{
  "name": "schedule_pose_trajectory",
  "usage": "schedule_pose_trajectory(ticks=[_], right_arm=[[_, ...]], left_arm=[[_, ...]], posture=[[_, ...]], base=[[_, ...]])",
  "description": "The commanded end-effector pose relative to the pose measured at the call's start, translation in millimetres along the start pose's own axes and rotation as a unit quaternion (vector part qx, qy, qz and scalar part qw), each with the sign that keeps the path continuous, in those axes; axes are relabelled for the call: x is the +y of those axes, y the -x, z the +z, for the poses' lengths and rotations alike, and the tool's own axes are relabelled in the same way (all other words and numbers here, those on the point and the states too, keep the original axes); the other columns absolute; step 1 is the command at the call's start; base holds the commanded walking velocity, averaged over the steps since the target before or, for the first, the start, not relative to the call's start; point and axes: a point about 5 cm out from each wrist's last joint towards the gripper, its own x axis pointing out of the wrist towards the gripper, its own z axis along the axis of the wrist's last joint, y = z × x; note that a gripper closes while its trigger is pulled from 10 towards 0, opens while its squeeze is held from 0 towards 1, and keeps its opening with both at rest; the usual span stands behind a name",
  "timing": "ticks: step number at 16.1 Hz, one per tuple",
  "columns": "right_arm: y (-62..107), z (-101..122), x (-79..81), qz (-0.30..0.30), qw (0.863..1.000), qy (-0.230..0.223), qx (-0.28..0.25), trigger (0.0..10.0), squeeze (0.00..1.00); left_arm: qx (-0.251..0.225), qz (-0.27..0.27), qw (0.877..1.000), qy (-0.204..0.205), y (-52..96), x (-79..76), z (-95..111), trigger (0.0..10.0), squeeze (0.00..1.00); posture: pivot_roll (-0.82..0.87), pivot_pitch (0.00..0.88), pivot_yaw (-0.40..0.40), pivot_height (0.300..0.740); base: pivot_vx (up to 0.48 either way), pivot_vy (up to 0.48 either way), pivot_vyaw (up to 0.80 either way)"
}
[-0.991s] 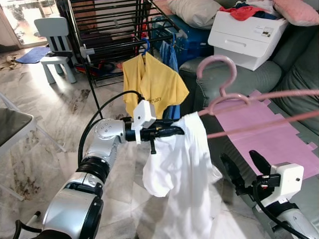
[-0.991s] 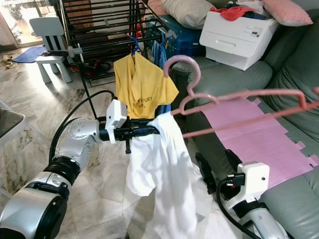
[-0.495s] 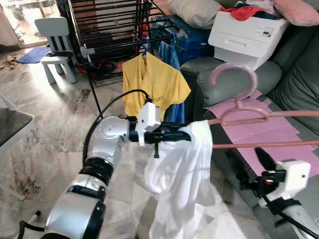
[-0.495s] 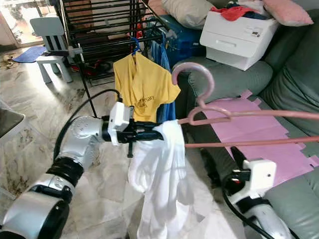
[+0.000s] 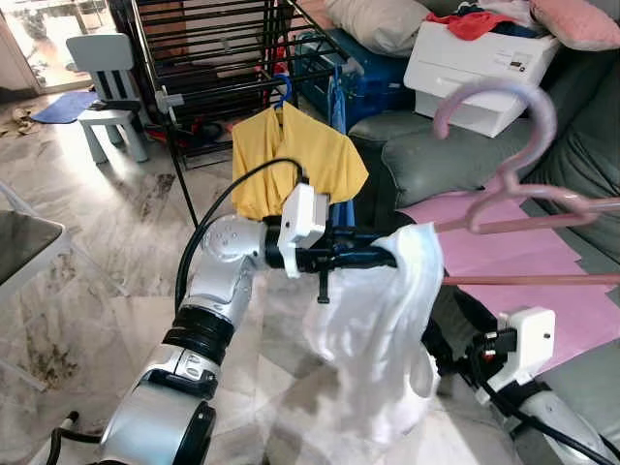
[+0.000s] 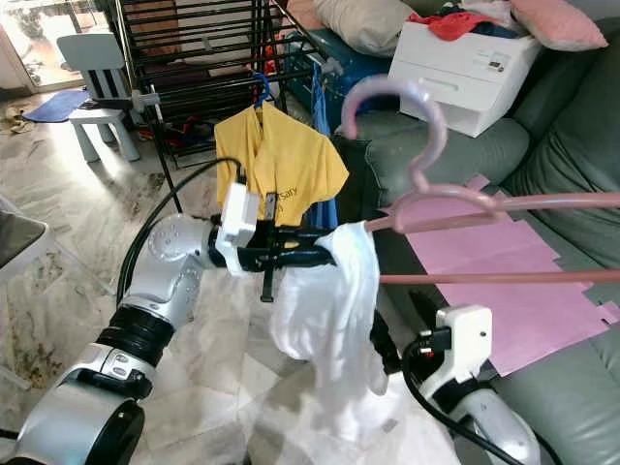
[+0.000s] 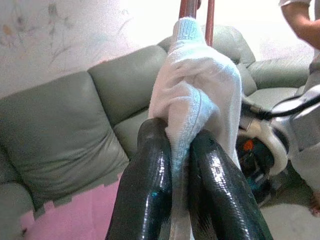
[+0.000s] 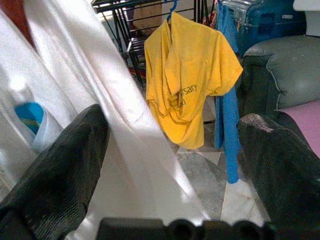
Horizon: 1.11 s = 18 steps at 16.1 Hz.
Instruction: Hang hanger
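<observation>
Left hand [image 7: 182, 150]: clamped on white shirt [image 5: 387, 320] draped over pink hanger [image 5: 523, 184] | right hand [image 8: 175, 165]: fingers spread, empty

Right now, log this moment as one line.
left pincer: shut on white shirt | pink hanger: in shirt, unhung | right pincer: open

We see a marble floor [image 5: 116, 223] carrying a grey sofa [image 5: 455, 155]. On the sofa lies a pink mat [image 5: 542, 300]; behind the mat sits a white box [image 5: 480, 68]. A rack [image 5: 213, 68] stands left of the sofa.
</observation>
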Motion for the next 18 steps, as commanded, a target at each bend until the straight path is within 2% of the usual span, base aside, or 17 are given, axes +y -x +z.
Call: schedule_pose_trajectory(ticks=[1, 4, 6, 8, 10, 11, 12, 13, 15, 17, 18], right_arm=[[-1.0, -4, -1.3, 0.000, 1.000, -0.001, 0.013, 10.0, 0.00], [-2.3, -12, -4.9, -0.014, 0.999, -0.007, 0.030, 10.0, 0.00], [-1.2, -30, -13.9, -0.045, 0.995, -0.006, 0.087, 10.0, 0.00], [0.7, -44, -16.3, -0.057, 0.990, -0.038, 0.120, 10.0, 0.00], [9.1, -57, -31.4, -0.121, 0.979, -0.061, 0.153, 10.0, 0.00], [13.7, -61, -39.2, -0.153, 0.973, -0.069, 0.158, 6.2, 0.00], [19.6, -64, -48.2, -0.190, 0.965, -0.077, 0.162, 0.0, 0.00], [32.6, -67, -62.4, -0.244, 0.952, -0.096, 0.160, 0.0, 0.00], [52.8, -66, -79.2, -0.307, 0.933, -0.109, 0.153, 0.0, 0.00], [64.3, -57, -87.9, -0.328, 0.929, -0.113, 0.132, 0.0, 0.00], [70.9, -49, -95.8, -0.346, 0.924, -0.104, 0.125, 0.0, 0.00]], left_arm=[[-0.022, -0.008, 1.000, -0.015, -3.7, 2.1, 12, 0.0, 0.00], [-0.054, -0.005, 0.998, -0.012, -10.3, 4.2, 29, 0.0, 0.00], [-0.067, -0.007, 0.998, -0.021, -14.8, 4.7, 39, 0.0, 0.00], [-0.094, 0.005, 0.995, -0.017, -18.7, 8.4, 50, 0.0, 0.00], [-0.096, 0.014, 0.995, -0.016, -17.6, 10.1, 54, 0.0, 0.00], [-0.095, 0.018, 0.995, -0.018, -16.8, 10.7, 54, 0.0, 0.00], [-0.093, 0.024, 0.995, -0.018, -15.8, 11.7, 54, 0.0, 0.00], [-0.085, 0.035, 0.996, -0.020, -13.0, 13.9, 52, 0.0, 0.00], [-0.068, 0.057, 0.996, -0.020, -7.0, 17.3, 45, 0.0, 0.00], [-0.046, 0.077, 0.996, -0.017, 0.4, 19.4, 34, 0.0, 0.00], [-0.019, 0.079, 0.996, -0.020, 5.9, 16.9, 23, 0.0, 0.00]], posture=[[-0.07, 0.000, 0.024, 0.740], [-0.06, 0.000, 0.019, 0.740], [-0.06, 0.000, 0.015, 0.740], [-0.06, 0.000, 0.012, 0.740], [-0.06, 0.000, 0.009, 0.740], [-0.06, 0.000, 0.008, 0.740], [-0.06, 0.000, 0.007, 0.740], [-0.06, 0.000, 0.006, 0.740], [-0.06, 0.000, 0.006, 0.740], [-0.07, 0.000, 0.009, 0.740], [-0.08, 0.000, 0.012, 0.740]], base=[[0.000, 0.000, 0.00], [0.000, 0.000, 0.00], [0.000, 0.000, 0.00], [0.000, 0.000, 0.00], [0.000, 0.000, 0.00], [0.000, 0.000, 0.00], [0.000, 0.000, 0.00], [0.000, 0.000, 0.00], [0.000, 0.000, 0.00], [0.000, 0.000, 0.00], [0.000, 0.000, 0.00]])
